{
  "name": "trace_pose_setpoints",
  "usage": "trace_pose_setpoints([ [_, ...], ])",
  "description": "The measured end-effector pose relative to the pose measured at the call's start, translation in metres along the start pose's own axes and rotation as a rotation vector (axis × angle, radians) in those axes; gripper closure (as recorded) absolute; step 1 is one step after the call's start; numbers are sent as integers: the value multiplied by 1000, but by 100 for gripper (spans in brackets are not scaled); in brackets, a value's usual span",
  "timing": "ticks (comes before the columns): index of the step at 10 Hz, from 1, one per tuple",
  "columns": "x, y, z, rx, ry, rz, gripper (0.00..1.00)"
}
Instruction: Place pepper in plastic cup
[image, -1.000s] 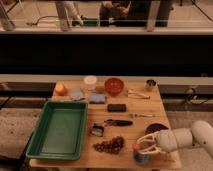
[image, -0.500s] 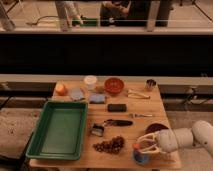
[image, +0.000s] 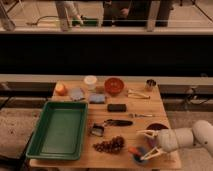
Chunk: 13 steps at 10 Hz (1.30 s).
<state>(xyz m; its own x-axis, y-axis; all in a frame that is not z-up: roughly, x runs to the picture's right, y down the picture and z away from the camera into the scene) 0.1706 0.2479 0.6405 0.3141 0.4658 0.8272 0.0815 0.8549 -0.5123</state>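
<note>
While claw (image: 146, 144) still, pepper (image: 134, 150) over plastic cup (image: 139, 158).

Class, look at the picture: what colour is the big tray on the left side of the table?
The tray is green, seen in the camera view; the gripper is at the table's near right corner.

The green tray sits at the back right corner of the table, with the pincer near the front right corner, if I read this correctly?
Not quite. The camera view shows the green tray at the table's front left, not back right. The pincer is indeed near the front right corner, by the blue cup.
</note>
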Motion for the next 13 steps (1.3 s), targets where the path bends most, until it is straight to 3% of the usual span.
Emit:
trace_pose_setpoints([
  [4, -4, -2, -4, 7, 2, -14, 20],
  [6, -12, -7, -15, 21, 28, -36, 20],
  [9, -10, -18, -30, 24, 174, -57, 20],
  [11, -4, -35, -40, 20, 310, -78, 20],
  [13, 1, -40, -43, 30, 528, -92, 20],
])
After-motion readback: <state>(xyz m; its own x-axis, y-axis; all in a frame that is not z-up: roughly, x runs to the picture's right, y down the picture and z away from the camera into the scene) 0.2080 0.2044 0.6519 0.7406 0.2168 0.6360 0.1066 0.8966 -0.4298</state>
